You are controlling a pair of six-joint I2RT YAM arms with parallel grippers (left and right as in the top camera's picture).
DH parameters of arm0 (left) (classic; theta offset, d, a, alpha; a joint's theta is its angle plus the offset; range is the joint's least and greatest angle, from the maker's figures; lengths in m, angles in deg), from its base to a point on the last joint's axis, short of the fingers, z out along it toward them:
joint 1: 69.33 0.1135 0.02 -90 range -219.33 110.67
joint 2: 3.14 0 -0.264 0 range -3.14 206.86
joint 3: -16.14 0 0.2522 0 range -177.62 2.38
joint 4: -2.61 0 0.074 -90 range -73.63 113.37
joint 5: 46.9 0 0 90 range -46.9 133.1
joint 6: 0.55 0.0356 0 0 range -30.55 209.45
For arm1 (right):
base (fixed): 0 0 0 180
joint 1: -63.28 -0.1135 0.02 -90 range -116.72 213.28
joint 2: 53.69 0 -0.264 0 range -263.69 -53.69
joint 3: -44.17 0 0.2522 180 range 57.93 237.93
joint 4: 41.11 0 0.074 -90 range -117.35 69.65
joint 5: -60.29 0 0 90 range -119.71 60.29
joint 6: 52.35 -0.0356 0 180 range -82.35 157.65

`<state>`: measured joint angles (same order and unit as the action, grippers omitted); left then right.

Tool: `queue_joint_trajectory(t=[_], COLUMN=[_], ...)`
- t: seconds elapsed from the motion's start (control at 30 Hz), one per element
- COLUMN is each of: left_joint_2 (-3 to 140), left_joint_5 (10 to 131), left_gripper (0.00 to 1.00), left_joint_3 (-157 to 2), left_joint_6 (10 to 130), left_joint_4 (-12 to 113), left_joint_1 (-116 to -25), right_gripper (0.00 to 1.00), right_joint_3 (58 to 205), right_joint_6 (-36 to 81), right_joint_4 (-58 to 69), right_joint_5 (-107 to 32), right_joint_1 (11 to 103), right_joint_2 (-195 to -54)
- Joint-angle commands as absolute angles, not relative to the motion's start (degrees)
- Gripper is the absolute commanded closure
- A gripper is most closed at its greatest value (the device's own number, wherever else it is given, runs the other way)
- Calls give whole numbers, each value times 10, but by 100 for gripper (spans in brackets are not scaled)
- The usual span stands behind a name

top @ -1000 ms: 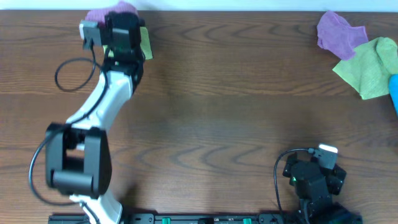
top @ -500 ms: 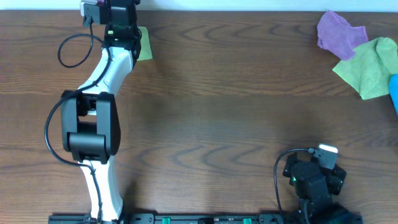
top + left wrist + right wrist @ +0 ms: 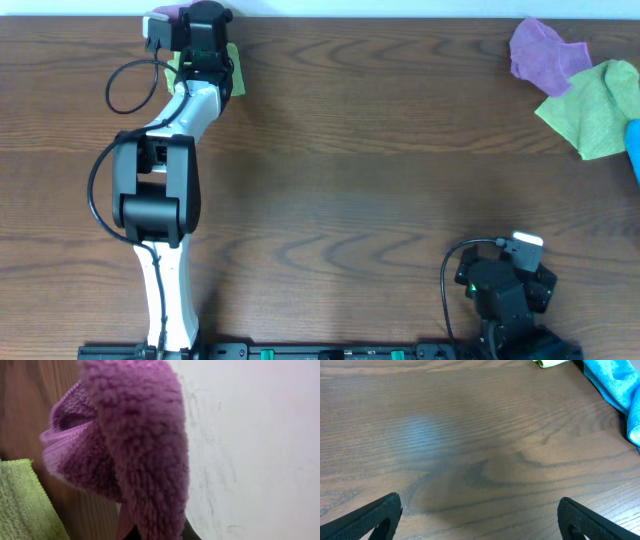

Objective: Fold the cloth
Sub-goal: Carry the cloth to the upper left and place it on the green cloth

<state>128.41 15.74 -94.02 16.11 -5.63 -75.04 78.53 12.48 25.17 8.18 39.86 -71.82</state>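
Left gripper (image 3: 203, 14): at the top edge of the overhead frame, upper left, arm stretched out full length from the bottom edge; jaws closed, pinching the cloth (image 3: 135, 445). Left wrist view: the purple pile rises from between two dark finger tips at the bottom edge and fills the centre of the frame, bunched into a thick upright fold with a looser loop to its left. In the overhead view only a small purple patch shows, just left of the wrist; the rest is hidden under the gripper. White tag not visible. A lime-green cloth (image 3: 232, 72) lies beneath the gripper, on the table (image 3: 380, 180), and appears at lower left of the left wrist view; a pale white surface (image 3: 250, 450) fills the right half of that view. Right gripper (image 3: 480, 520): parked at lower right of the overhead frame, jaws spread wide, nothing between them, bare wood below. Upper right of the overhead frame: second purple cloth (image 3: 545, 52), crumpled, touching another lime-green cloth (image 3: 595, 110); a blue cloth (image 3: 633, 150) at the right edge.
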Motion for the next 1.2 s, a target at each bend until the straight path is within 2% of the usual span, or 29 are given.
queue_joint_trajectory(t=[0.0, 0.3, 0.67, 1.17], left_joint_2=[1301, 1306, 1306, 1253], left_joint_5=[157, 198, 214, 217], left_gripper=[94, 94, 94, 94], left_joint_3=[-954, -954, -954, -954], left_joint_6=[175, 209, 200, 185], left_joint_4=[-69, -49, 98, 224], left_joint_1=[-749, -760, -776, -757], right_gripper=[1, 1, 1, 1], right_joint_3=[783, 783, 783, 783], right_joint_6=[129, 129, 129, 129], right_joint_4=[252, 252, 252, 252], right_joint_5=[88, 88, 88, 88], right_joint_1=[393, 393, 393, 393], right_joint_2=[-716, -716, -716, -716])
